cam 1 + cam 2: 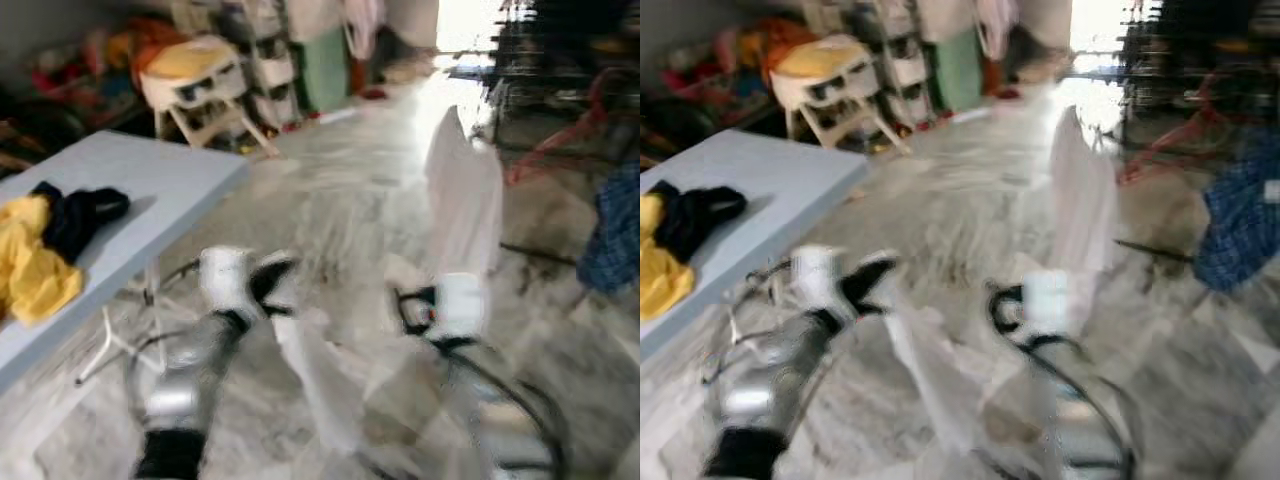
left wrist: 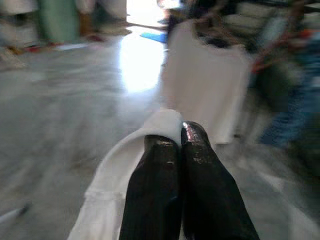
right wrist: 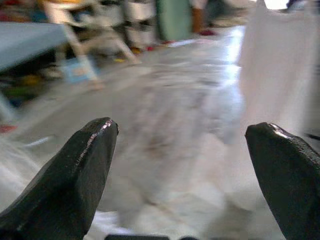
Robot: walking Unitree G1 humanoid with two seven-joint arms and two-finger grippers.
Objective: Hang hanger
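Blurrily, left claw point(image 2: 182, 145) pinching white garment point(image 2: 125, 170), right claw point(image 3: 182, 165) agape

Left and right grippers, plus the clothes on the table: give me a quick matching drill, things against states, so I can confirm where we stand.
Things:
1. left gripper
2. right gripper
3. yellow garment
4. black garment

States:
A. fingers wide apart, nothing between them
B. lying on the blue table, at its near end
C. fingers closed on white cloth
D. lying on the table beside the yellow one, farther from the robot

Pairs: 1-C, 2-A, 3-B, 4-D
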